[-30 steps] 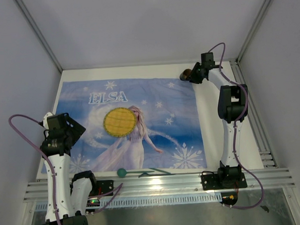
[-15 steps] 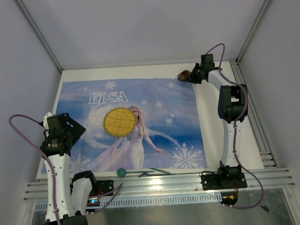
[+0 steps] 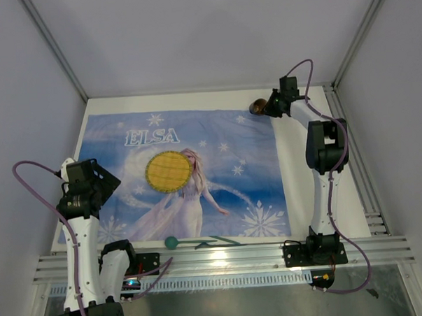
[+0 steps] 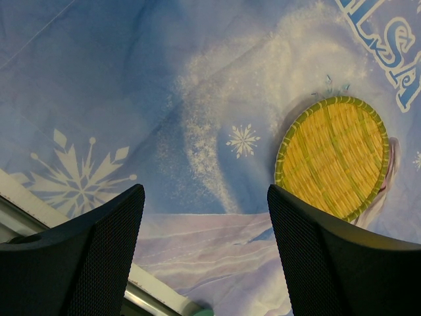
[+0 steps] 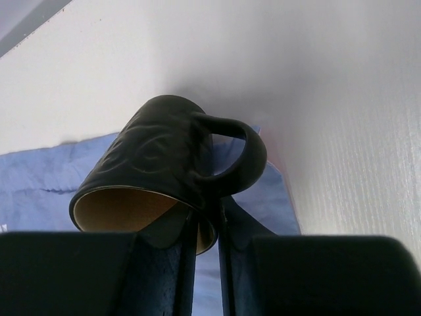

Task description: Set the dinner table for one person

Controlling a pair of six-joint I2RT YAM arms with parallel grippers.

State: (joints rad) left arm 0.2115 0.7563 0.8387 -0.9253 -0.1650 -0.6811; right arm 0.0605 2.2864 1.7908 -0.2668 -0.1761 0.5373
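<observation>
Dark mug (image 3: 258,105) sits in the right gripper (image 3: 267,106) over the far right corner of the blue cloth (image 3: 218,151), with the arm stretched far up the white counter (image 3: 297,196). Left gripper (image 3: 100,180) hangs at the cloth's left edge, well apart from the mug.

Left wrist: fingers (image 4: 85,263) spread wide, holding nothing. Yellow woven mat (image 4: 334,158) lies ahead to the right.

Right wrist: fingers (image 5: 243,227) pinch narrowly on the rim beside the handle. Mug is tipped, mouth toward the wrist, long axis pointing away.

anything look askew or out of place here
The dark mug is tipped sideways, mouth toward the wrist camera, its rim pinched by the right gripper at the blue cloth's far right corner. No spill shows.
</observation>
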